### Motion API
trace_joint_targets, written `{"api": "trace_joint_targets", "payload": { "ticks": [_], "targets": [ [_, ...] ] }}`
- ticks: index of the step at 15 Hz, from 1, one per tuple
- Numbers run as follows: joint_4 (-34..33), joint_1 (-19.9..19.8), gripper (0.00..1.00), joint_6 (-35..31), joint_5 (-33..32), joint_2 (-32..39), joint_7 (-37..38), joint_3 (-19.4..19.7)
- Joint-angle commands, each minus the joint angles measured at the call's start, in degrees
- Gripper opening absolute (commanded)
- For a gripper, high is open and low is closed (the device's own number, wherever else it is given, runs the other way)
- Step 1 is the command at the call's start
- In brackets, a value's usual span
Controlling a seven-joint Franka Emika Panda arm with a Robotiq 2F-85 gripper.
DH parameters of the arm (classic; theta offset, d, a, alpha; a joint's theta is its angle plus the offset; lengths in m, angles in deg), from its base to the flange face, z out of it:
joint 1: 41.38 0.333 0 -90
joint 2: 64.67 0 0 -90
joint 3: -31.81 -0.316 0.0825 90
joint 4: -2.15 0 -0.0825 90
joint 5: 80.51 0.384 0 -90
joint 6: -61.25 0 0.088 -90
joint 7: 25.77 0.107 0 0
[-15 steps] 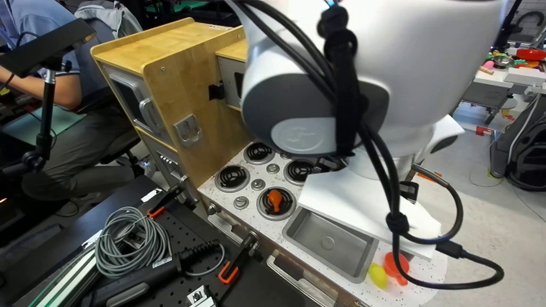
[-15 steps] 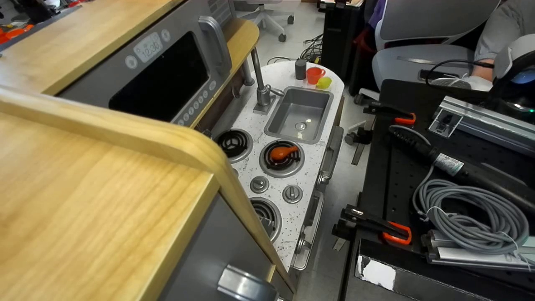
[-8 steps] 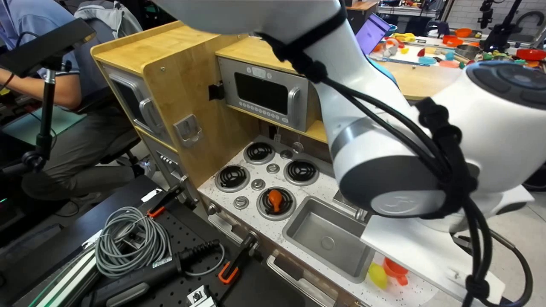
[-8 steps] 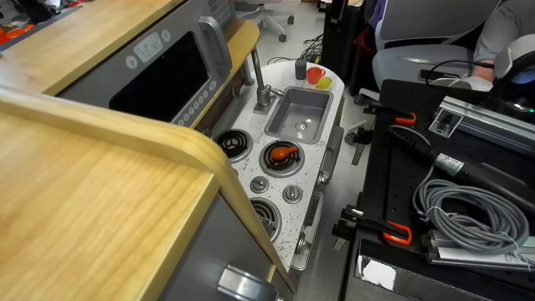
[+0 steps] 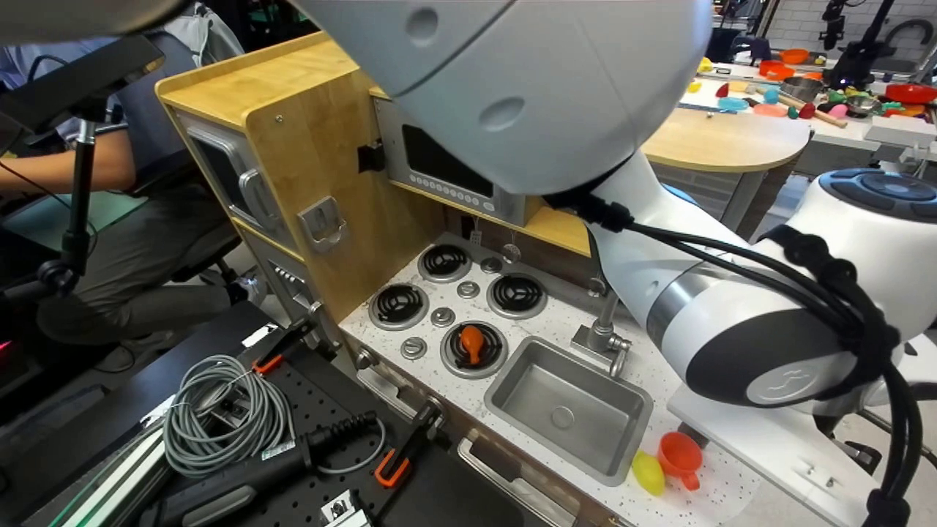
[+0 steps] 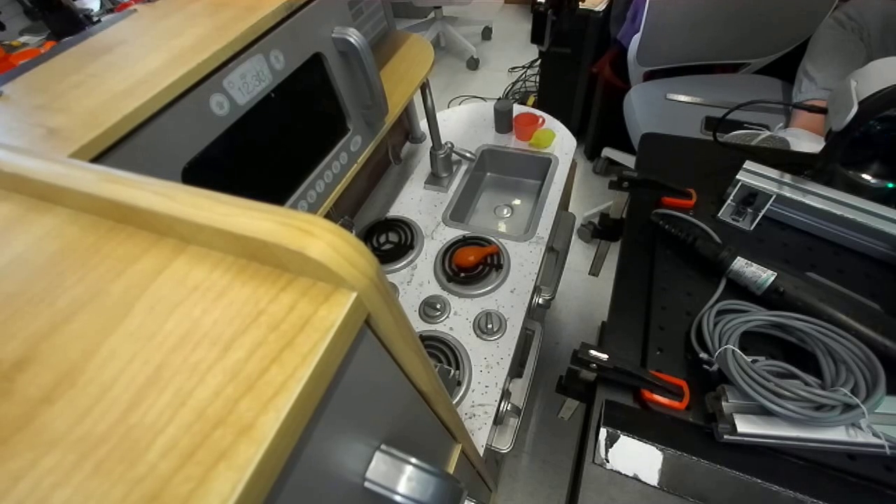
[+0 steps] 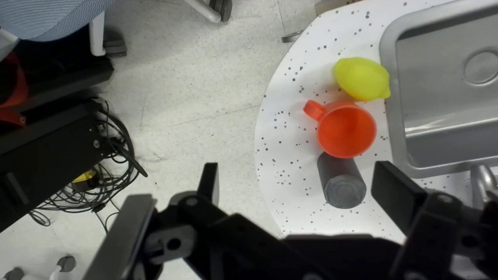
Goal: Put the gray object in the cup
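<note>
**Fingers (image 7: pixel 209 182) spread wide; gray cylinder (image 7: pixel 342 182) on the bench (image 7: pixel 288 163), right beside the red cup (image 7: pixel 346 130)**

Cylinder: dark gray, matte, flat round end with a shallow ring. Stands upright near the bench's rounded end edge, outside the cup. Cup: smooth plastic, round rim, mouth up, loop handle aimed at the rounded edge. Cylinder sits on its back-edge side; can't tell if they touch. Lemon-shaped piece (image 7: pixel 362 79): bright yellow, smooth, pointed tip, on the cup's front-edge side, just beside the sink (image 6: pixel 504 178) rim. Contact unclear there too.

Fingers: released, flat and black, well apart. In wrist view one reads against pale floor (image 7: pixel 194 132) past the rounded edge, the other against bench near the sink. They're well above the bench.

Sink: gray, satin, rectangular, rounded corners, round drain (image 6: pixel 503 211). Metallic faucet (image 6: pixel 442 159) on its back-edge side. Orange drumstick-shaped piece (image 5: pixel 473 342), glossy, lies on the black coil burner (image 5: pixel 496 354) closest to sink and front edge, in both exterior views.

Bench top: white, dark specks. Light-wood cabinet (image 5: pixel 337 132), grain visible, at the end opposite the rounded edge; gray microwave (image 6: pixel 266 133) over the back edge, panel (image 6: pixel 250 78) reads 12:30.

Room: black perforated board (image 6: pixel 647 280) off the front edge, carrying coiled gray cable (image 6: pixel 798 399) and orange-tipped clamps (image 6: pixel 619 371). Arm (image 5: pixel 556 95) in an exterior view: glossy white shell, dark caps. Seated person (image 5: pixel 139 256) past the cabinet, partly hidden.
</note>
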Motion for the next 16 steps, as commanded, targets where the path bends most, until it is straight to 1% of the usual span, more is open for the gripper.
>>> {"api": "trace_joint_targets", "payload": {
  "ticks": [1, 5, 12, 16],
  "targets": [
    [-9.37, -1.98, 1.0, 4.61, -4.16, 5.51, 7.01, -2.16],
    [-17.33, -3.12, 1.0, 9.41, -4.1, 11.17, 9.91, -4.36],
    [-30.06, -2.55, 1.0, 13.87, -6.88, 21.37, 11.08, -4.36],
    [-36.18, -2.71, 1.0, 16.86, -6.64, 25.41, 11.12, -5.16]
  ]
}}
